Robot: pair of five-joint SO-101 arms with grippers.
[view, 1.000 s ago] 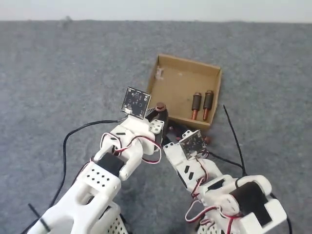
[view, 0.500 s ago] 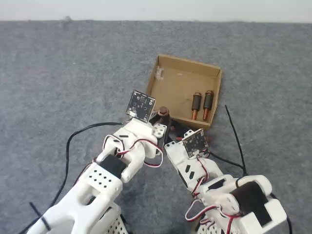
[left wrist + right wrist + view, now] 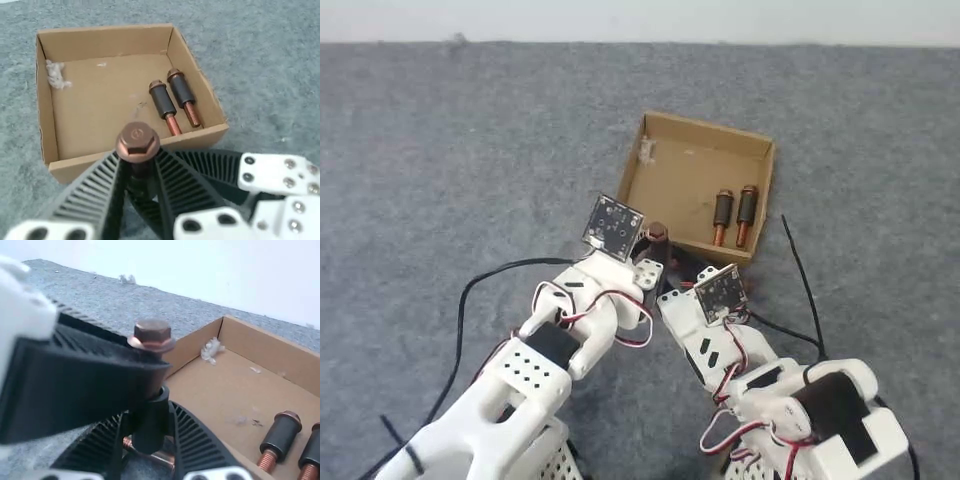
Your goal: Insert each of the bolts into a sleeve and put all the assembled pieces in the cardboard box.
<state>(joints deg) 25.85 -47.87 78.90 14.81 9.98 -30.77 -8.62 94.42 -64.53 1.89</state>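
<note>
Since a second ago the left arm (image 3: 565, 335) has slid toward the right arm (image 3: 720, 345) and the box's near wall, carrying the bolt (image 3: 137, 142) with it. The right arm has barely shifted. I see the bolt standing upright with its copper hex head on top, and the left jaws are closed on its shank just under the head. Directly beneath it is the black sleeve (image 3: 151, 415), which the right jaws are clamped around. The shank runs down into the sleeve, though I cannot tell how deep it sits. From the high view, bolt and sleeve are held just outside the near wall of the cardboard box (image 3: 767, 190), close to its left corner, between the two wrists. Inside the box one assembled piece (image 3: 162, 102) and a second assembled piece (image 3: 182, 95) lie side by side toward the right wall, heads pointing at the far wall. A tuft of white fluff (image 3: 55, 75) sits in the far left corner. The box rests on the grey carpet (image 3: 440, 150), and black cables (image 3: 800, 280) trail from both arms.
</note>
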